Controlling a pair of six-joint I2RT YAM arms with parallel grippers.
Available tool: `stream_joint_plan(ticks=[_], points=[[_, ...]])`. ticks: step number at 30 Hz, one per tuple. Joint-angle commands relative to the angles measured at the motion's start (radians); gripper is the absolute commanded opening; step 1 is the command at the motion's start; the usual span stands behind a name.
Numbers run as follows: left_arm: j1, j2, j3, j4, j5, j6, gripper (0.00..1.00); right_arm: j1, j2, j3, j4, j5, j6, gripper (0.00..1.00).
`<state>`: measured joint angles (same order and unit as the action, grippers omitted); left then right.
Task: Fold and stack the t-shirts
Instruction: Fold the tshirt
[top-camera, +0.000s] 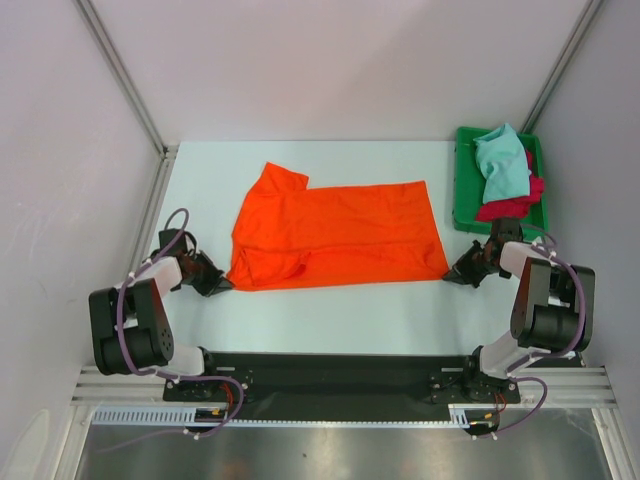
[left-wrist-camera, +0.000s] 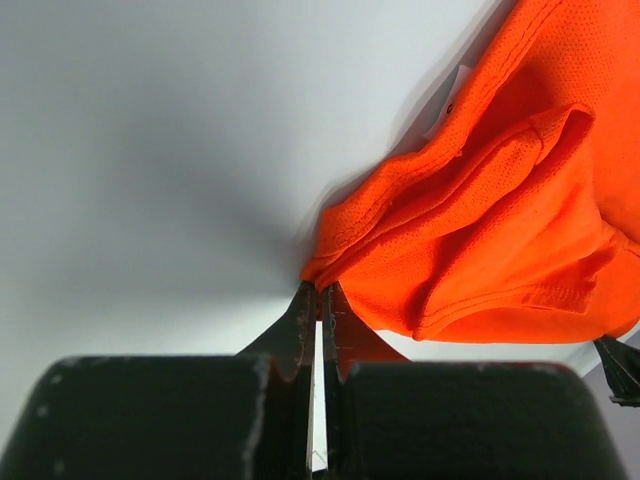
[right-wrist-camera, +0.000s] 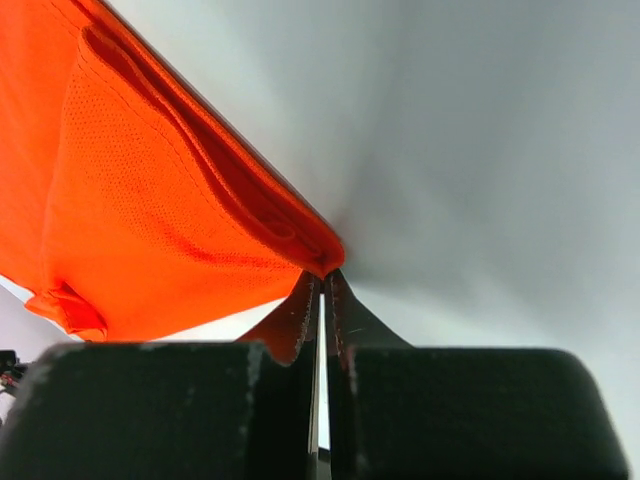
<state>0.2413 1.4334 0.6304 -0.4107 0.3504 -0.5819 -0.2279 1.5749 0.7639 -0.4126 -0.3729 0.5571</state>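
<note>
Ok, left gripper (top-camera: 216, 284): closed, jaws nearly touching, tips pinching the near-left corner of the orange t-shirt (top-camera: 340, 235); low at the table (top-camera: 350, 310) surface.
Left wrist view: fingertips (left-wrist-camera: 305, 305) meet a bunched corner of orange mesh cloth (left-wrist-camera: 500, 220); folds and a hemmed edge rise away to the right; only a thin slit of light between the fingers.
Orange t-shirt: lies mostly flat on the white table between the two arms, long side running left to right; one sleeve sticks out at the far-left, another lies folded on the body at the near-left; straight edge on the right.
Right gripper (top-camera: 458, 276): closed, clamped on the near-right corner of the orange t-shirt, also low at the table.
Right wrist view: fingertips (right-wrist-camera: 300, 300) close on the cloth corner (right-wrist-camera: 120, 200); layered edges run up to the left from the pinch.
Green tray (top-camera: 461, 190): far-right of the table, just beyond the right gripper, apart from the orange t-shirt.
Teal t-shirt (top-camera: 500, 165): crumpled, on top in the tray.
Red t-shirt (top-camera: 512, 207): crumpled under the teal one, showing on the near-right side of the tray.
</note>
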Motion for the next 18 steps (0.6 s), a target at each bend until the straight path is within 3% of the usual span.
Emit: stream_joint_plan(ticks=[1, 7, 12, 18], points=[[0.024, 0.002, 0.008, 0.007, -0.125, 0.07, 0.0, -0.004, -0.053, -0.047, -0.035, 0.046, -0.011, 0.0], [0.052, 0.007, 0.012, 0.004, -0.146, 0.073, 0.0, 0.033, -0.082, -0.083, -0.043, 0.043, -0.011, 0.0], [0.064, 0.053, 0.068, 0.021, -0.175, 0.068, 0.0, 0.142, -0.113, -0.152, -0.04, 0.045, 0.021, 0.0], [0.064, 0.038, 0.042, 0.026, -0.165, 0.039, 0.0, 0.124, -0.159, -0.187, -0.055, 0.066, -0.012, 0.0]])
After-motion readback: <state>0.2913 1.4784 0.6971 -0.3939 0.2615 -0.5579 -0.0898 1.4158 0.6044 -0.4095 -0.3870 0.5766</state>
